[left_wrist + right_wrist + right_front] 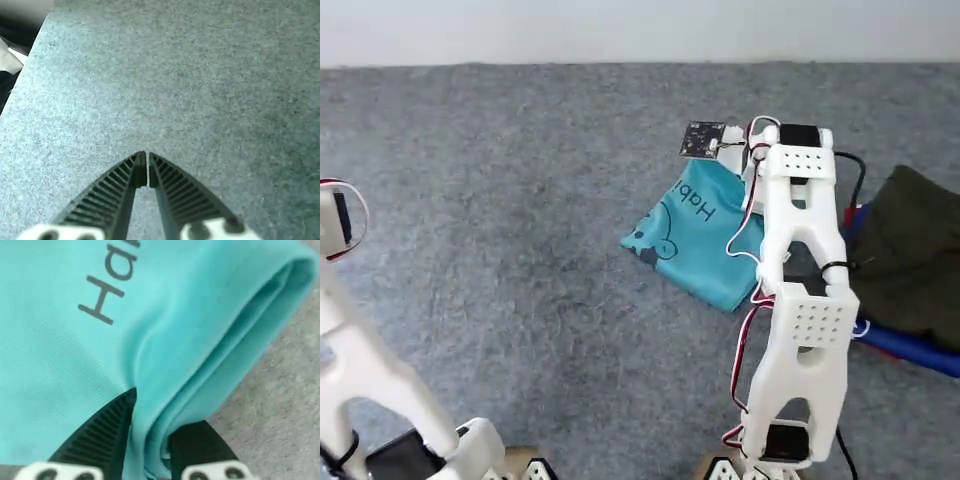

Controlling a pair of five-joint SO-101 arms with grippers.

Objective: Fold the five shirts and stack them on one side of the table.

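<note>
A folded teal shirt [695, 235] with dark print lies on the grey table [520, 200], right of centre. My right gripper [161, 412] is shut on the teal shirt [75, 350] at its folded edge, with cloth pinched between the black fingers [102, 432]. In the high view the right arm [798, 250] stretches from the near edge to that shirt. My left gripper [147, 162] is shut with nothing in it, over bare grey table [200, 75]. The left arm [350, 340] stands at the near left.
A dark green shirt [915, 250] lies at the right edge on top of a blue one [910, 345], with a bit of red [856, 212] beside them. The table's edge [35, 45] and dark things beyond it show in the left wrist view.
</note>
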